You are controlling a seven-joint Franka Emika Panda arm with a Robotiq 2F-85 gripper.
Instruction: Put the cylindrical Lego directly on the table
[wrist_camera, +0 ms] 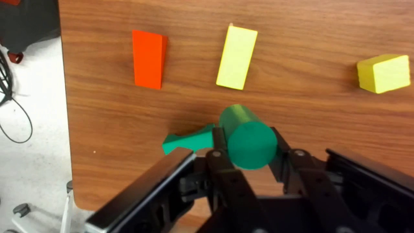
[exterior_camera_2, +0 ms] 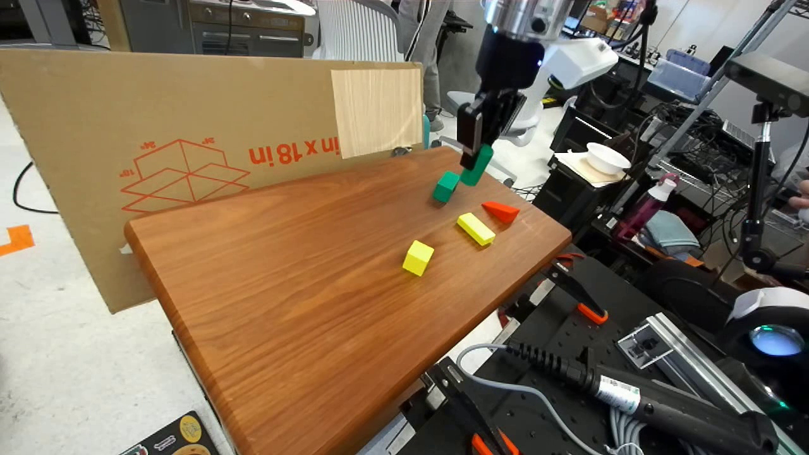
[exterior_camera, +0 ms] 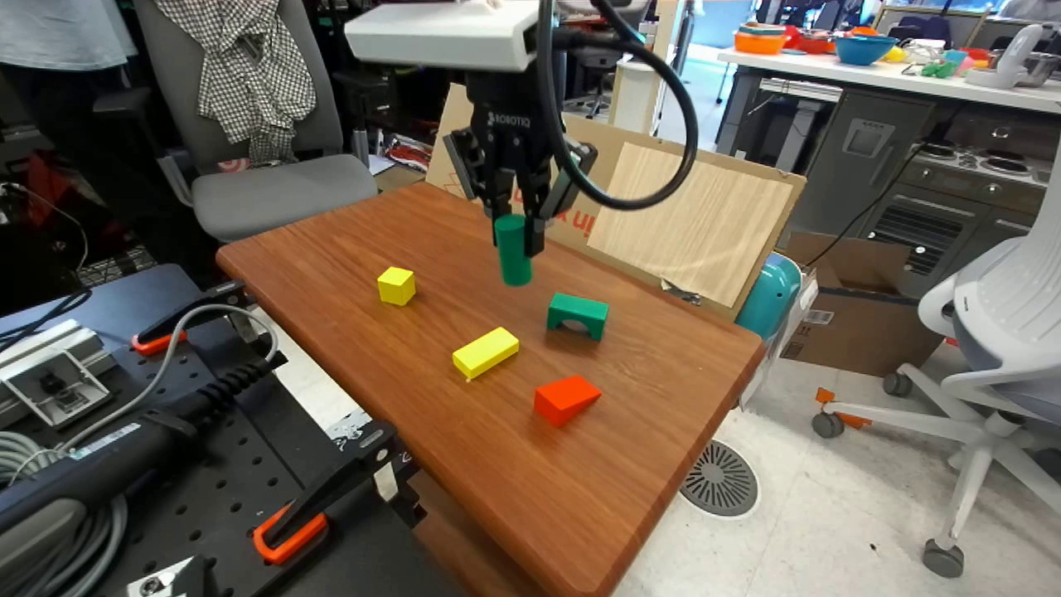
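Note:
The cylindrical Lego is a green cylinder (exterior_camera: 514, 264), taller than wide, and shows in both exterior views (exterior_camera_2: 478, 165). My gripper (exterior_camera: 519, 232) is shut on it, one finger on each side, and holds it roughly upright in the air. Its round top (wrist_camera: 252, 145) faces the camera in the wrist view, between the fingertips (wrist_camera: 247, 134). The lower end sticks out below the fingers, with a gap above the table (exterior_camera: 331, 257). The table is reddish-brown wood with rounded corners and also shows in an exterior view (exterior_camera_2: 303, 253).
A green arch block (exterior_camera: 578, 311) stands close to the held cylinder's lower end. A yellow flat block (exterior_camera: 486, 352), a red wedge (exterior_camera: 566, 400) and a yellow cube (exterior_camera: 396, 286) lie on the table. A cardboard sheet (exterior_camera_2: 189, 107) stands along one table edge.

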